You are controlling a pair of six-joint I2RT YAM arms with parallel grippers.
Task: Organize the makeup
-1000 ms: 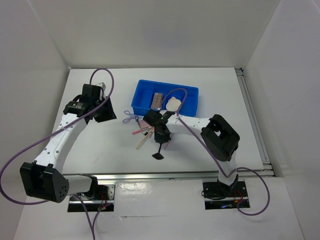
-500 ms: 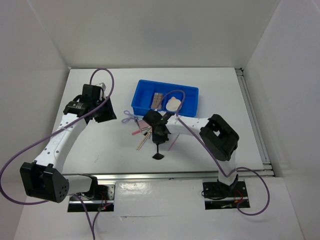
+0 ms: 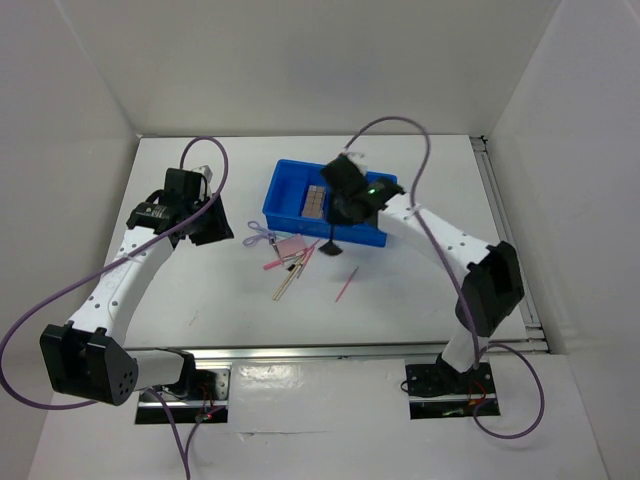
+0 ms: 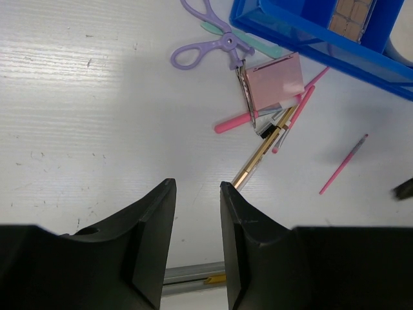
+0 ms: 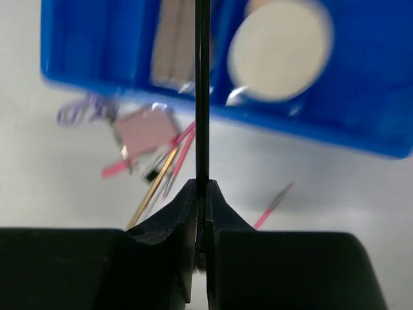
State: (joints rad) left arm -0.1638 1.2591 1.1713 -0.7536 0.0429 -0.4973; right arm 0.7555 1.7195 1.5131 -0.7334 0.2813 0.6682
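Observation:
My right gripper [image 3: 343, 207] [image 5: 202, 187] is shut on the thin handle of the black brush [image 5: 202, 97], held above the blue tray's front wall; the brush head [image 3: 332, 251] hangs below. The tray holds a brown-pink palette [image 3: 317, 200] [image 5: 173, 51] and a cream round puff [image 5: 279, 48]. On the table lie a pink square pad [image 3: 291, 247] [image 4: 274, 76], pink and wooden sticks [image 3: 290, 275] [image 4: 261, 152] and one pink stick apart [image 3: 345, 285] [image 4: 344, 164]. My left gripper [image 3: 207, 222] [image 4: 197, 187] is open and empty, left of the pile.
The blue divided tray [image 3: 290, 185] [image 4: 290, 29] stands at the back middle. A purple scissor-handled curler [image 3: 259, 237] [image 4: 203, 48] lies just left of the pink pad. White walls close in the table; a rail runs along its right edge.
My right gripper has risen from the table with the black brush and swung back to the tray's front wall. The pink pad now shows. The left arm has not moved.

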